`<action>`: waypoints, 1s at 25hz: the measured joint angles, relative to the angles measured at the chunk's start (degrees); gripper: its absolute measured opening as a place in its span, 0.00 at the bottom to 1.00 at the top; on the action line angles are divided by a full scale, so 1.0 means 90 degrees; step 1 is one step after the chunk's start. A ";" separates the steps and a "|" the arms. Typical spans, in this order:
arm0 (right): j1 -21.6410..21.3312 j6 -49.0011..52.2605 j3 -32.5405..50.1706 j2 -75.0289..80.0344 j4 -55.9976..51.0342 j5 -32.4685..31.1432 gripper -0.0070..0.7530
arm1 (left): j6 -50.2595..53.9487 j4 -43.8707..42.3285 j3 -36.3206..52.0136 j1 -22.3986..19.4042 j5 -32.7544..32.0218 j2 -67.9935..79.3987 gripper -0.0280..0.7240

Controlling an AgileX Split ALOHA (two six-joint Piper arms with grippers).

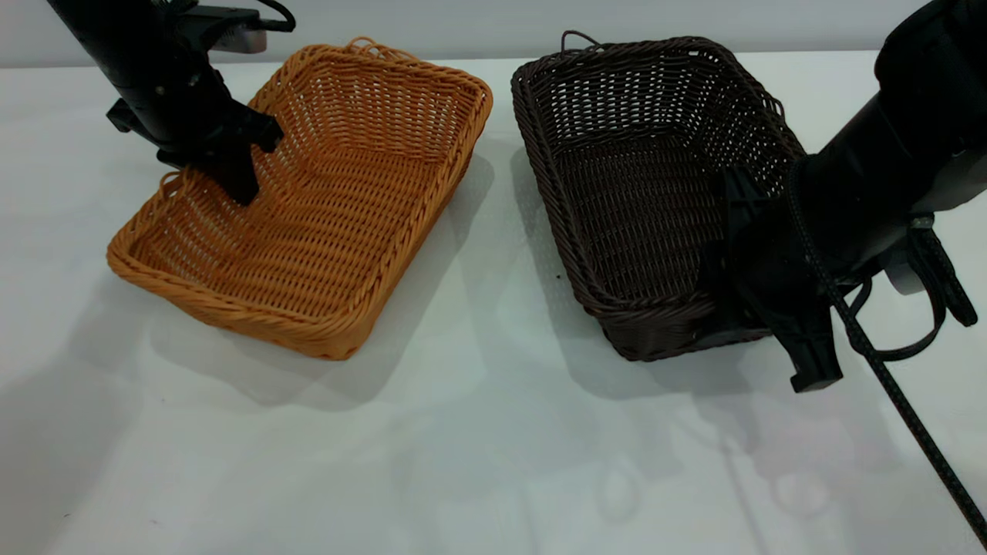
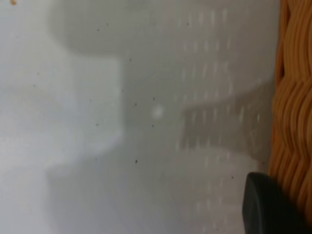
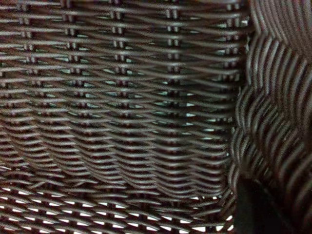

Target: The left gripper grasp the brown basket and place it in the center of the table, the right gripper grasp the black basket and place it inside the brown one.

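Exterior view | grasping step for both baskets | left gripper (image 1: 231,181) fingers straddling brown basket (image 1: 308,200) rim, clamping unconfirmed | right gripper (image 1: 763,308) fingers straddling black basket (image 1: 648,185) wall, closure unclear | next: lifting brown basket toward table (image 1: 493,447) centre.

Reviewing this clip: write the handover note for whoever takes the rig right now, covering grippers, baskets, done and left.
Left gripper: down at the left long rim of the brown basket, one finger inside; grip unclear.
Right gripper: at the black basket's near right corner; grip unclear.
Both baskets sit side by side on the table, brown left, black right.
Done: nothing placed.
Left: move brown to centre, put black inside it.
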State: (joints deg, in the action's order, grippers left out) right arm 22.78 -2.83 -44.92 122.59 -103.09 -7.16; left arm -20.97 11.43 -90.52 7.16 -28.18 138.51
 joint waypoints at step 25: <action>-0.3368 -0.2251 -0.1381 -0.1120 0.3279 -0.4057 0.12 | -0.7433 0.1487 -0.0023 0.1269 0.0643 -0.0006 0.15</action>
State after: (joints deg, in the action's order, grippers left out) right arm -7.53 -23.08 -57.35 112.51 -73.58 -43.67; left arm -87.86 24.81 -90.73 18.58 -22.40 138.46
